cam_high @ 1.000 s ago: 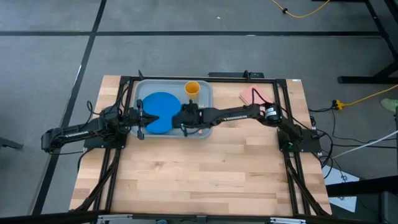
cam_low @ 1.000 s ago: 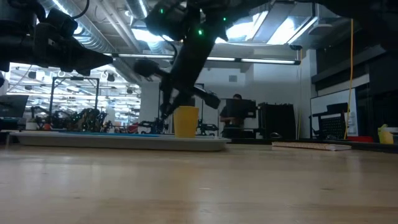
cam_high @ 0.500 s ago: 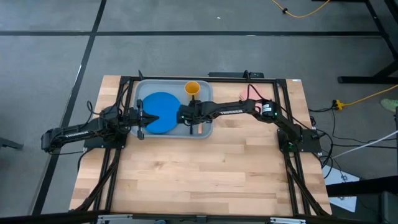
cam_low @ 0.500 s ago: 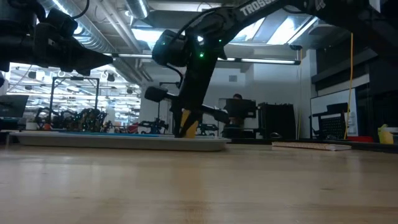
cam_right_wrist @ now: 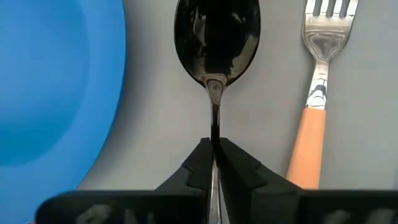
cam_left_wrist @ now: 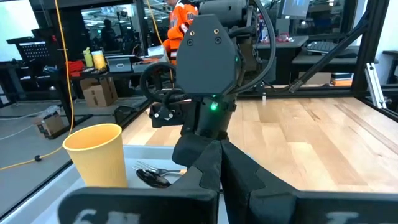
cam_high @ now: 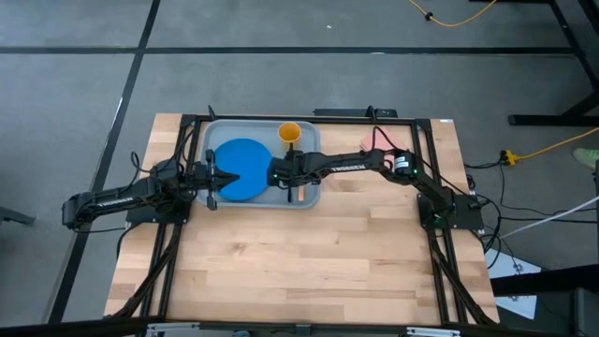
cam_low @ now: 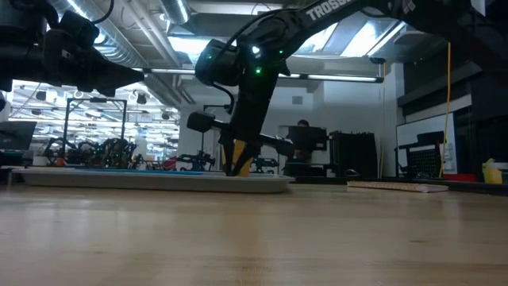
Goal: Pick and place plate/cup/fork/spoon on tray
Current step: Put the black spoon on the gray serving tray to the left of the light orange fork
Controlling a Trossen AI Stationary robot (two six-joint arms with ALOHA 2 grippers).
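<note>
Right claw (cam_right_wrist: pixel 213 163) pinched shut on the thin handle of the spoon (cam_right_wrist: pixel 217 43), dark oval bowl pointing away from the fingers and lying over the grey floor of the tray (cam_right_wrist: pixel 267 93). Just beside the spoon and parallel to it, the fork (cam_right_wrist: pixel 317 93), silver tines level with the spoon bowl, orange-tan handle trailing back alongside the claw. On the spoon's other side, the curved edge of the blue plate (cam_right_wrist: pixel 50 87), apart from the spoon. From above, right claw (cam_high: pixel 278 173) low over the tray (cam_high: pixel 217 131), at the plate's (cam_high: pixel 239 167) right edge, with the cup (cam_high: pixel 289 133) upright in the tray's far right corner. Left claw (cam_high: pixel 211 178) over the tray's left rim and the plate's left part, fingers pressed together in the left wrist view (cam_left_wrist: pixel 221 177). White lettering "TROSSEN" along the right arm (cam_low: pixel 341 8) in the low view, only partly readable. Pink pad (cam_high: pixel 379 142) on the worktop (cam_high: pixel 299 253), right of the tray and partly under the right arm.
</note>
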